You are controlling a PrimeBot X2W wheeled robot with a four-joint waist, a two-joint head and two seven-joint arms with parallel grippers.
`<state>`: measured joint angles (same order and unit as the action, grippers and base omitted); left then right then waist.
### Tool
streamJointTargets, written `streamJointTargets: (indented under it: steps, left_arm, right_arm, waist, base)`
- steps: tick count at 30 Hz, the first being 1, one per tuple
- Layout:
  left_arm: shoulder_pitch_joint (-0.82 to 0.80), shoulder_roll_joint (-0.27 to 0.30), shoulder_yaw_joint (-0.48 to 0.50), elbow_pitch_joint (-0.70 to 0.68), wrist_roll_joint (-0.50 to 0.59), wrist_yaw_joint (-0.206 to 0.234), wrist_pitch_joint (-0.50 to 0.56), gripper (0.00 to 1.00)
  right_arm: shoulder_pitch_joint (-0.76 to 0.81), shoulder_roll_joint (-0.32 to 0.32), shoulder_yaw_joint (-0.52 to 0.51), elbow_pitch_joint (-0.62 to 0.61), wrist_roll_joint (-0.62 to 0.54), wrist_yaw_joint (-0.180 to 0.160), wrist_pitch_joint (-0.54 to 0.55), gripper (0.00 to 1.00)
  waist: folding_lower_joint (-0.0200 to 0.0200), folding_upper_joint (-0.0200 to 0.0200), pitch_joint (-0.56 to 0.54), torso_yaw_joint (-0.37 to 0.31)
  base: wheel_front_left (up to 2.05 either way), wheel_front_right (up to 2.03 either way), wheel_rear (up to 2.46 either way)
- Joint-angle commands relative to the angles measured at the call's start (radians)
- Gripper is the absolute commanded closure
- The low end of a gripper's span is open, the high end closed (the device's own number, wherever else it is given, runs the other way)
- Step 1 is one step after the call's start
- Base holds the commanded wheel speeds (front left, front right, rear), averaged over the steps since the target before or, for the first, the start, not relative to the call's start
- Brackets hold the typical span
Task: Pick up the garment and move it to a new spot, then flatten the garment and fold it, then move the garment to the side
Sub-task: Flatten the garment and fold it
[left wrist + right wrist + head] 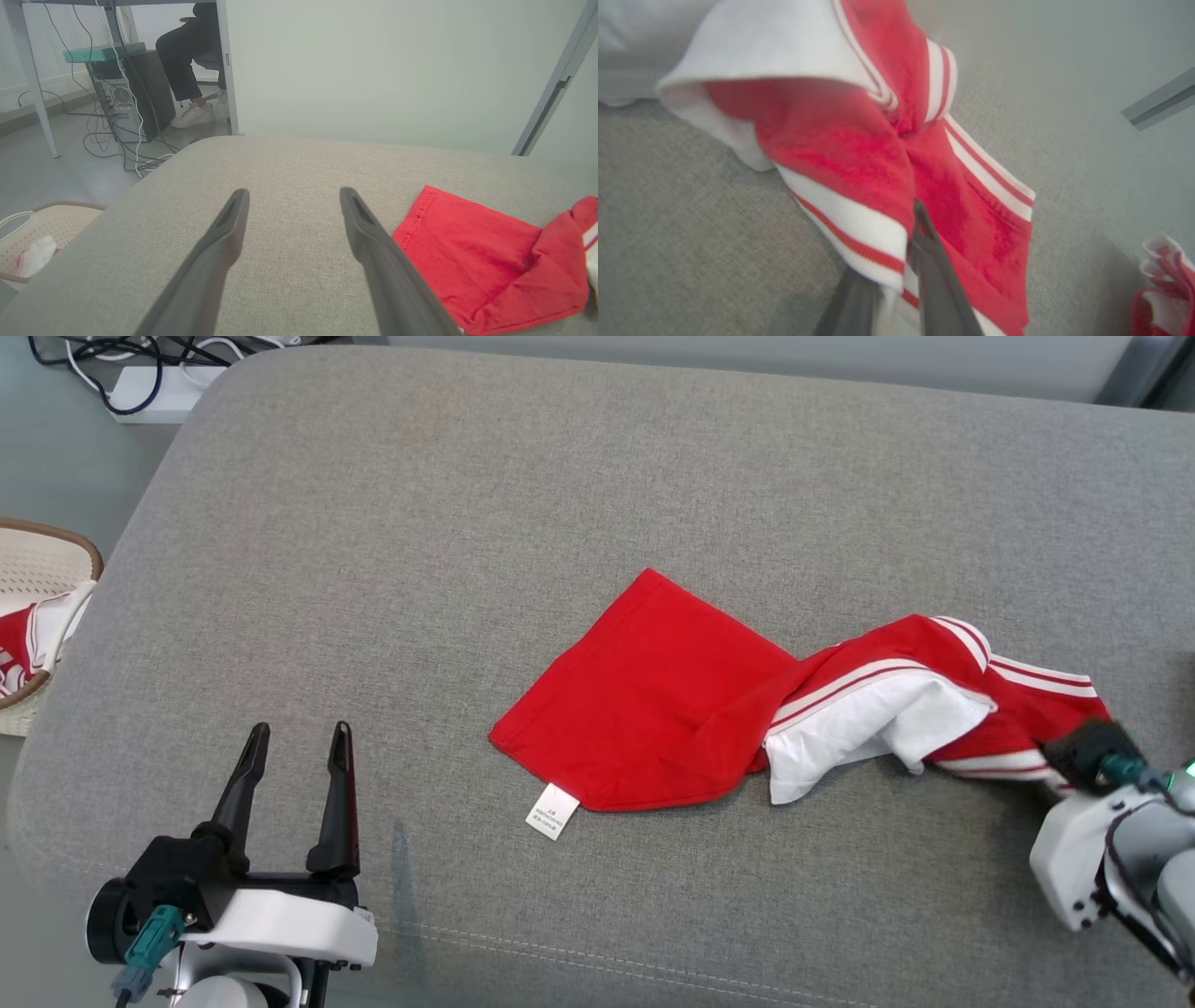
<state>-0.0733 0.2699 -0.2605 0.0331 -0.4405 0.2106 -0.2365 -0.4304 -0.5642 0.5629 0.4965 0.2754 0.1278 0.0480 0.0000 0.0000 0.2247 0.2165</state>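
Red cloth, soft, light and likely to sag when lifted, the garment (653,709) lies rumpled on the grey cushion (560,476), its striped hem (850,224), a sound edge to take, clamped in the right gripper (896,280), while the left gripper (301,737) hovers spread and empty.
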Motion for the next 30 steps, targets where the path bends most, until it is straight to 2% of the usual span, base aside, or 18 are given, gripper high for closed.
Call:
streamJointTargets:
  steps: [1,8,15,16,17,18,19,23,30]
  left_arm:
    - [-0.046,0.019,0.034,-0.019,-0.002,-0.008,-0.009,0.00]
    - [-0.073,0.004,0.027,-0.003,0.002,-0.022,-0.017,0.00]
    - [-0.109,-0.015,0.010,0.020,0.007,-0.046,-0.021,0.00]
    - [-0.114,-0.018,0.009,0.024,0.008,-0.049,-0.022,0.00]
    - [-0.118,-0.021,0.008,0.028,0.009,-0.052,-0.022,0.00]
    - [-0.121,-0.023,0.009,0.032,0.009,-0.054,-0.022,0.00]
    - [-0.123,-0.025,0.010,0.035,0.010,-0.056,-0.023,0.00]
    - [-0.131,-0.035,0.011,0.047,0.015,-0.065,-0.024,0.00]
    - [-0.119,-0.027,0.028,0.059,0.027,-0.069,-0.025,0.00]
  right_arm:
    - [-0.019,-0.030,0.006,-0.013,0.009,0.003,-0.009,1.00]
    - [-0.178,-0.066,0.050,0.042,0.008,0.003,-0.030,1.00]
    - [-0.343,-0.112,0.149,0.176,0.021,0.003,-0.084,1.00]
    - [-0.360,-0.113,0.169,0.197,0.024,0.003,-0.093,0.95]
    - [-0.377,-0.113,0.187,0.217,0.030,0.003,-0.099,0.69]
    - [-0.394,-0.112,0.199,0.242,0.034,0.003,-0.109,0.37]
    - [-0.408,-0.107,0.205,0.274,0.040,0.003,-0.111,0.00]
    - [-0.428,-0.079,0.216,0.383,0.090,0.003,-0.128,0.00]
    - [-0.383,-0.040,0.178,0.448,0.194,0.003,-0.259,0.00]
  waist:
    - [0.0000,0.0000,0.002,0.001]
    - [0.0000,0.0000,0.025,0.007]
    - [0.0000,0.0000,0.054,0.045]
    - [0.0000,0.0000,0.058,0.051]
    - [0.0000,0.0000,0.062,0.056]
    - [0.0000,0.0000,0.066,0.059]
    - [0.0000,0.0000,0.069,0.061]
    - [0.0000,0.0000,0.075,0.069]
    - [0.0000,0.0000,0.047,0.025]
  base:
    - [0.00,0.00,0.00]
    - [0.00,0.00,0.00]
    - [0.00,0.00,0.00]
    - [0.00,0.00,0.00]
    - [0.00,0.00,0.00]
    - [0.00,0.00,0.00]
    - [0.00,0.00,0.00]
    - [0.00,0.00,0.00]
    - [0.00,0.00,0.00]
